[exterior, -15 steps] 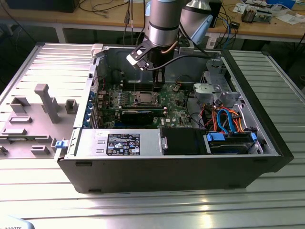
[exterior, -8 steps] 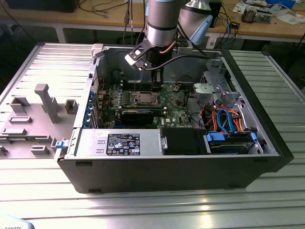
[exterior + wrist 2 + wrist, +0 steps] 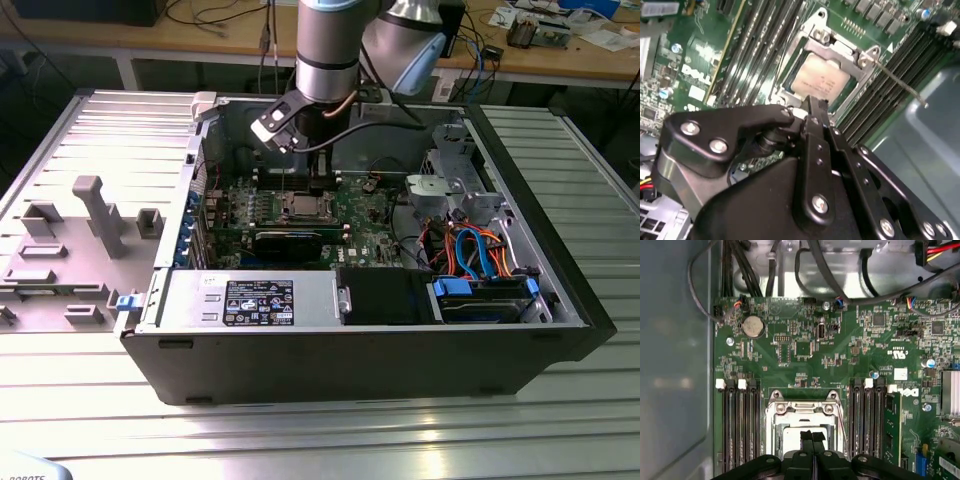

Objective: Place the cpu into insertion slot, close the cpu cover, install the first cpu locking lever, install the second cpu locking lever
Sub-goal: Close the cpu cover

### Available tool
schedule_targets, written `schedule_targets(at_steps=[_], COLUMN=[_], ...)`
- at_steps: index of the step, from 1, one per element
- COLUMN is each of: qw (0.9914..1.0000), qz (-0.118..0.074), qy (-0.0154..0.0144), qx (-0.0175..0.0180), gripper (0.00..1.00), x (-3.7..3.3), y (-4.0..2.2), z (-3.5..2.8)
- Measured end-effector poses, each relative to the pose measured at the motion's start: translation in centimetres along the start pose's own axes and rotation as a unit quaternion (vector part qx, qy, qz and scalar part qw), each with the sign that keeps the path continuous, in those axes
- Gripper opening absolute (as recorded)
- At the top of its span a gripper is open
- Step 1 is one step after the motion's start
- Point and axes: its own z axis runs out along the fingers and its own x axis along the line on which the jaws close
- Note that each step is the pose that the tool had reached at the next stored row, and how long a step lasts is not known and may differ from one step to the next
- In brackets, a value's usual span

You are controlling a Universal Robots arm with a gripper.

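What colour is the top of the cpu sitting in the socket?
The cpu top is pale silver-grey, clearest in the second wrist view.

We saw a table (image 3: 330,440) of silvery ribbed metal slats, its ribs running across the exterior view. On it lay an open black computer case (image 3: 350,365), resting flat with its inside facing up and filling the middle and the exterior view's right. Just beside the case, on the exterior view's left, lay a pale grey panel (image 3: 60,180). Several grey blocks stood on that panel, among them a tall upright post (image 3: 98,212) and a small block (image 3: 150,222) near the case. The slats ran on in front of the case.
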Motion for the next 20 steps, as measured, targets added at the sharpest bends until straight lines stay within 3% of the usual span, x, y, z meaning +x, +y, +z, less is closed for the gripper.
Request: schedule_targets(at_steps=[12,20], qw=[0.99982,0.9996], qz=[-0.019,-0.028], qy=[0.0,-0.0001], qx=[0.0,-0.0001], gripper=[0.11,0.11], x=[0.03,0.04], y=[-3.52,-4.04], z=[1.43,1.93])
